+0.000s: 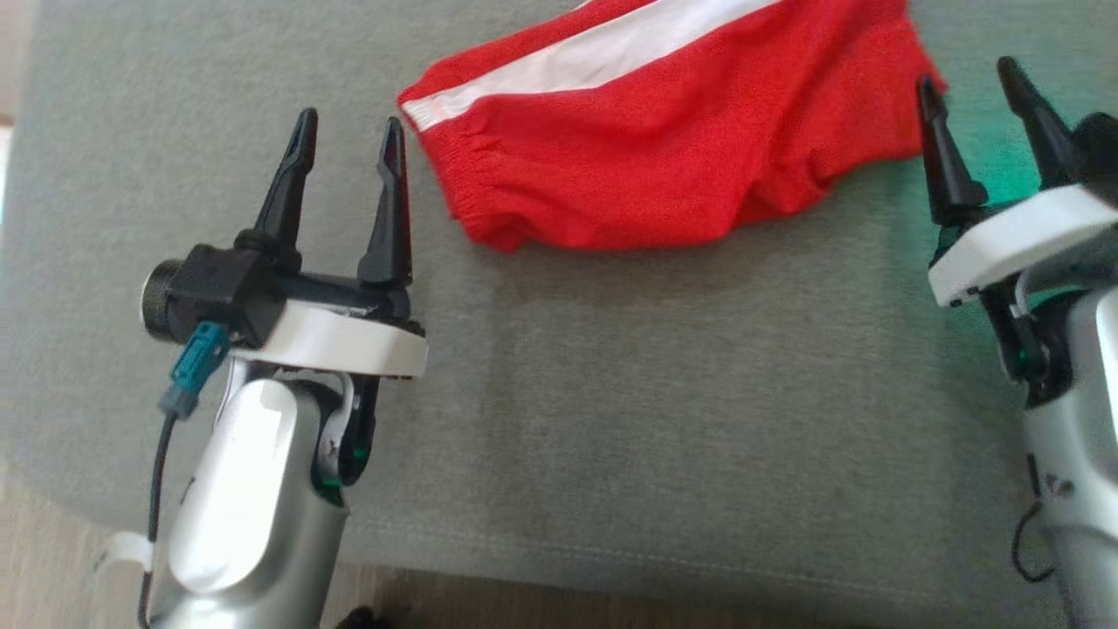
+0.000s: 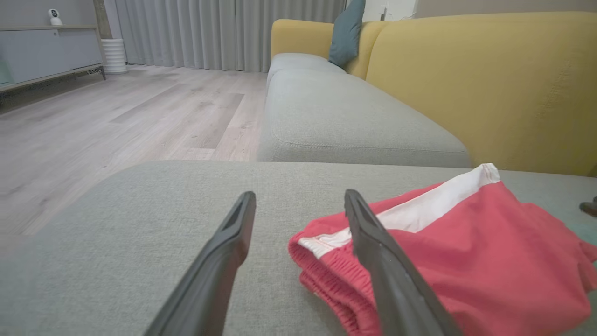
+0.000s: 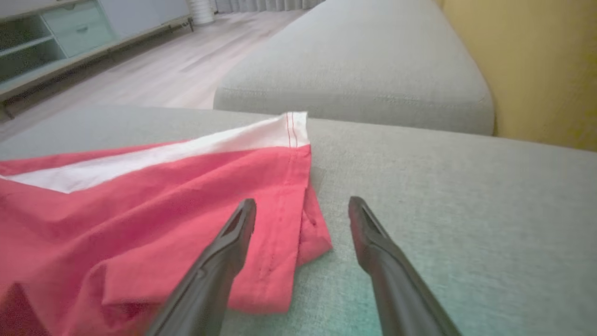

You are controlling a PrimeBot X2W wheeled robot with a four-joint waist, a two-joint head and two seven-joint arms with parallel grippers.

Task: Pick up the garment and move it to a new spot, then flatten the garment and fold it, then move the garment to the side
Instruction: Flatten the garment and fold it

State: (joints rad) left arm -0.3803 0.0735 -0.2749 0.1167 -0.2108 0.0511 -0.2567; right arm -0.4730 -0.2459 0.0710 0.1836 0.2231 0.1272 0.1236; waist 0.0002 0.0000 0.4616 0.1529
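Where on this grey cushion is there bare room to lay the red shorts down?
Widest bare patch: the grey cushion between the left claw and right claw, from the red shorts to the near seam. Also bare left of the left claw. Crowded where the shorts lie, between both claws' tips.

Left claw [image 1: 351, 120] and right claw [image 1: 967, 74] both gape wide, empty, fingers pointing forward

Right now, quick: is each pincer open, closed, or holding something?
Left pincer: open, holding nothing, beside the waistband end of the red shorts.
Right pincer: open, holding nothing, at the shorts' opposite end.
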